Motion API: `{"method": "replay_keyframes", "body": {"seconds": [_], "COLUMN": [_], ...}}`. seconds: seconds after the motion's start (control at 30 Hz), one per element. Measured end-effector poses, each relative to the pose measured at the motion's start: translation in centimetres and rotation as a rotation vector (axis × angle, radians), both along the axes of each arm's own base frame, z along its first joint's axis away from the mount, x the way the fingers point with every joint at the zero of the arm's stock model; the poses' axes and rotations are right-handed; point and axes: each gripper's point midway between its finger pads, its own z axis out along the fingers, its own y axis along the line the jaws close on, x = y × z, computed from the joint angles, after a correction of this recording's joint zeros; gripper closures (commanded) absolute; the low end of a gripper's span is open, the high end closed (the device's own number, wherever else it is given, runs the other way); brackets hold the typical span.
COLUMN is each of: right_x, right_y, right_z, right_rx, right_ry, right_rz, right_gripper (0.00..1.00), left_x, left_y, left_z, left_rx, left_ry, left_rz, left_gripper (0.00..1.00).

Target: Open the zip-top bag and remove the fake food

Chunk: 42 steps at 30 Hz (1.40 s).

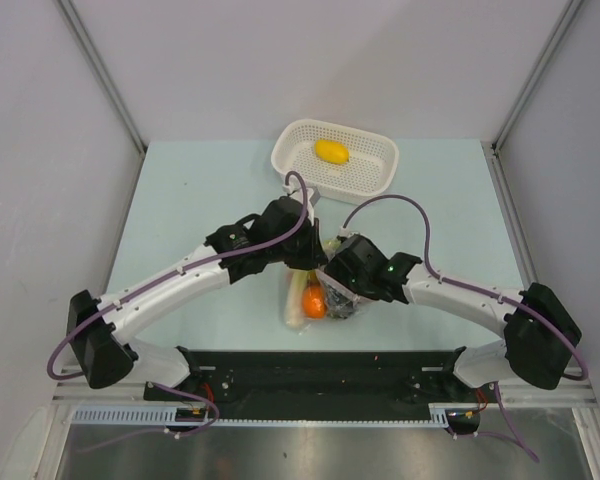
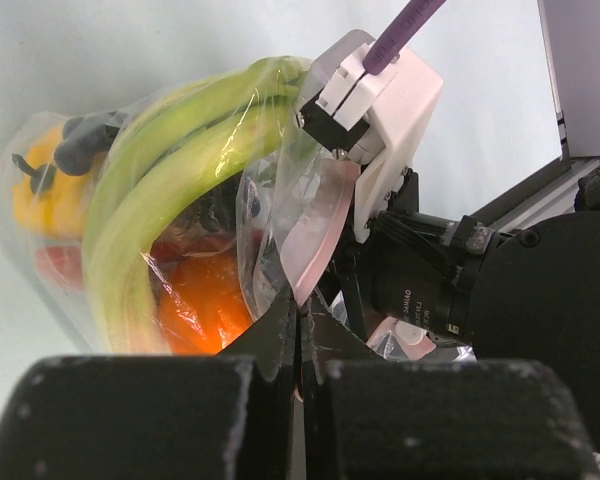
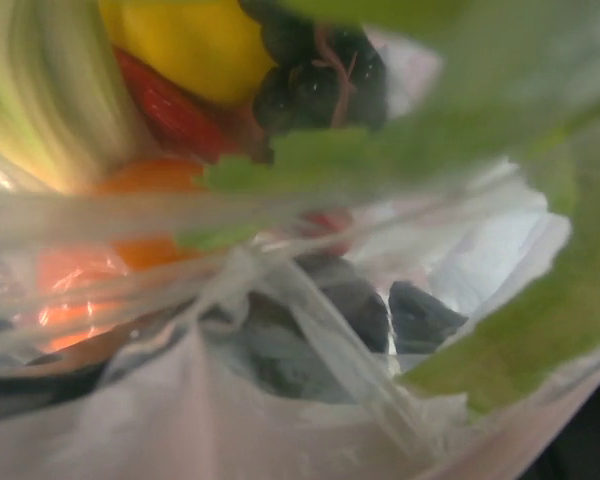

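The zip-top bag (image 1: 315, 300) lies between the two arms, lifted at its top. Inside it are an orange (image 1: 314, 305), a green-white stalk (image 1: 297, 293) and a dark fruit (image 1: 342, 306). My left gripper (image 2: 302, 322) is shut on the bag's pink zip strip (image 2: 315, 225); the stalk (image 2: 170, 150), the orange (image 2: 195, 300) and a yellow piece (image 2: 38, 195) show through the plastic. My right gripper (image 3: 392, 318) is seen blurred through the plastic, its fingers (image 3: 355, 305) closing on the bag's opposite edge. A yellow lemon (image 1: 330, 151) lies in the basket.
A white perforated basket (image 1: 375, 165) stands at the back centre of the pale table. The two grippers (image 1: 322, 264) are close together at the bag. The right wrist's camera body (image 2: 430, 290) fills the right of the left wrist view.
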Motion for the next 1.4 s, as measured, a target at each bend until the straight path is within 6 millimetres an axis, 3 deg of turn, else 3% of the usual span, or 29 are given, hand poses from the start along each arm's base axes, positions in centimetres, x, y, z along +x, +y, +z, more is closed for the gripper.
{"method": "replay_keyframes", "body": {"seconds": [0.17, 0.2, 0.33, 0.4, 0.47, 0.6, 0.8, 0.9, 1.0, 1.07, 1.17, 1.27, 1.4], "right_x": [0.2, 0.2, -0.2, -0.5, -0.7, -0.9, -0.1, 1.7, 5.4, 9.0, 15.4, 21.4, 28.1], "right_y": [0.1, 0.0, -0.7, -0.5, -0.2, -0.6, -2.6, -3.6, -5.0, -6.4, -8.8, -10.3, -10.9], "right_z": [-0.1, 0.1, 2.5, 5.0, 8.3, 13.1, 17.7, 20.7, 24.0, 26.1, 26.4, 23.9, 18.4], "right_rx": [0.017, 0.018, 0.022, 0.05, 0.105, 0.198, 0.258, 0.265, 0.251, 0.243, 0.189, 0.121, 0.027], "right_ry": [-0.012, -0.016, -0.064, -0.114, -0.183, -0.303, -0.475, -0.577, -0.673, -0.74, -0.787, -0.771, -0.7], "right_rz": [-0.002, -0.004, 0.003, 0.017, 0.029, 0.031, -0.018, -0.083, -0.202, -0.304, -0.443, -0.515, -0.529], "right_gripper": [0.61, 0.73, 0.95, 0.99, 1.0, 1.0, 1.0, 1.0, 1.0, 1.0, 1.0, 1.0, 1.0], "left_x": [0.0, 0.0, 0.3, 0.5, 0.6, 0.7, 1.0, 1.1, 1.0, 0.9, 0.8, 0.6, 0.4], "left_y": [-0.1, -0.1, 0.2, 0.5, 0.9, 1.7, 2.3, 2.5, 2.7, 2.8, 3.0, 3.3, 3.6], "left_z": [-0.1, -0.1, -0.1, 0.1, 0.6, 1.3, 1.3, 1.2, 1.2, 1.2, 1.4, 1.6, 2.0], "left_rx": [-0.001, 0.0, 0.007, 0.01, 0.01, 0.011, 0.032, 0.041, 0.048, 0.048, 0.048, 0.05, 0.05], "left_ry": [0.001, 0.0, -0.012, -0.022, -0.039, -0.063, -0.078, -0.08, -0.08, -0.082, -0.09, -0.099, -0.114], "left_rz": [-0.001, 0.0, 0.017, 0.029, 0.046, 0.07, 0.099, 0.105, 0.102, 0.1, 0.095, 0.088, 0.078], "left_gripper": [1.0, 1.0, 1.0, 1.0, 1.0, 1.0, 1.0, 1.0, 1.0, 1.0, 1.0, 1.0, 1.0]}}
